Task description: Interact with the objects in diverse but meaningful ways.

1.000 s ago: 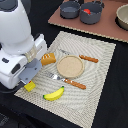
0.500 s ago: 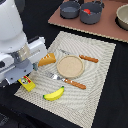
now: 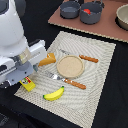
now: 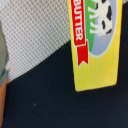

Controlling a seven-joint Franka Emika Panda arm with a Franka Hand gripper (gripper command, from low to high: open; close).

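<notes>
Jaws are wide open and hold nothing: the grey fingers show below the arm's white housing in the exterior view.

Change over the last second: the arm (image 3: 20, 55) has shifted slightly toward the exterior view's left, over the corner of the mat (image 3: 95, 85) where the butter block (image 3: 28, 84) lies. The block itself, the banana (image 3: 53, 93) and the bread (image 3: 48, 60) have not moved. Judgement: the arm is being positioned above the butter block as the next item to handle; no contact is confirmed.

Position of the block: in the wrist view the butter block (image 4: 97, 42) lies partly on the mat and partly over the dark worktop (image 4: 45, 105).

Materials and shapes:
- Butter block: flat yellow rectangle, smooth printed face, red banner reading BUTTER, a cow picture.
- Mat: pale woven mesh, fine regular texture.
- Banana: curved, glossy yellow.
- Bread: orange-brown wedge-like loaf, just beside the round tan plate (image 3: 70, 66).
- Knife (image 3: 70, 81) and second utensil (image 3: 85, 58): orange handles, flanking the plate.
- Tomato (image 3: 87, 11): round, red, in a grey pot (image 3: 92, 15) well apart on the brown board.
</notes>
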